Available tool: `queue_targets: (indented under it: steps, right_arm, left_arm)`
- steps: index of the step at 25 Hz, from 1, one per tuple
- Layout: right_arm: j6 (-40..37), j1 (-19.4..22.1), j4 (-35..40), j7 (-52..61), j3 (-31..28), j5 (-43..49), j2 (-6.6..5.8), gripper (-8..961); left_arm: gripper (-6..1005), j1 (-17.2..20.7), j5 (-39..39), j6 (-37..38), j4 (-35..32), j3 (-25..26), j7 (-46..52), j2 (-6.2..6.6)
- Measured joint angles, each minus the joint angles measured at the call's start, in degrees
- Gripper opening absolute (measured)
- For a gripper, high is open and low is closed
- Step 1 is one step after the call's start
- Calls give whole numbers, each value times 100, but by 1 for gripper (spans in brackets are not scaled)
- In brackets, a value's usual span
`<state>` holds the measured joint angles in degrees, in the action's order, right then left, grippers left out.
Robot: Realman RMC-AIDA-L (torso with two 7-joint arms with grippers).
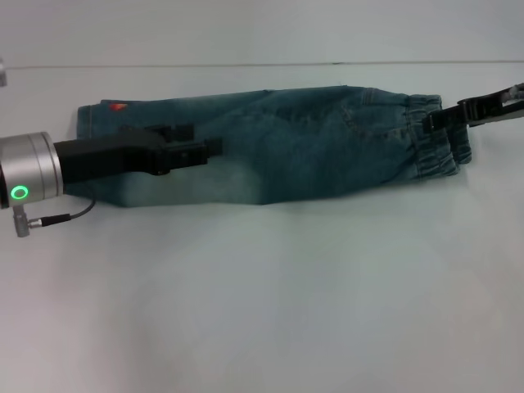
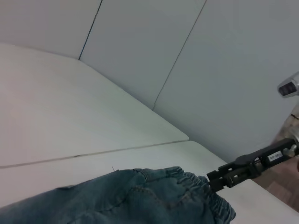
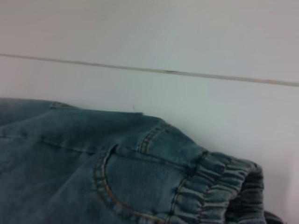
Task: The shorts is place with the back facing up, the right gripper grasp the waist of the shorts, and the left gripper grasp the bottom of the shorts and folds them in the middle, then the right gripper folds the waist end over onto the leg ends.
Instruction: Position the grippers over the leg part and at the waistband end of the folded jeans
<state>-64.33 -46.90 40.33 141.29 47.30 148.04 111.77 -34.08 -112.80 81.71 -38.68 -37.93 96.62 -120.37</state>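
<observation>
Blue-green faded denim shorts (image 1: 278, 147) lie folded lengthwise, mid-worktop. Soft, limp, moderately heavy denim.

Black right pincer (image 1: 438, 119) at 3 o'clock hovers over ruffled elastic waist (image 1: 434, 143), best hold.

Black left pincer (image 1: 209, 149) over leg ends, spread unclear.

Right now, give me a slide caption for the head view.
Denim shorts folded lengthwise on the white table; left gripper over the legs, right gripper at the waist.

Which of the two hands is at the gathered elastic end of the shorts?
The right hand, at the waist. The left hand, with the silver wrist, is over the leg half.
</observation>
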Motion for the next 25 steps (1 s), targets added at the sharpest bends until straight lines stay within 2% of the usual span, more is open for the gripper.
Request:
queue_targets:
  steps: [5,13,22,25]
  right_arm:
    - [383,28,-124,-37,-11,-18,48,916]
    - [989,116,-366,-273,-50,-291,249,906]
    - [639,114,-423,-301,-45,-555,253,894]
    - [396,115,-371,-265,-70,-570,207,890]
  left_arm:
    - [769,18,0,-53,58,-13,-2,-16]
    - [769,28,3,-128,161,-39,-6,-31]
    - [768,18,4,-203,176,-38,-2,-29]
    - [768,30,4,-232,184,-39,-2,-30]
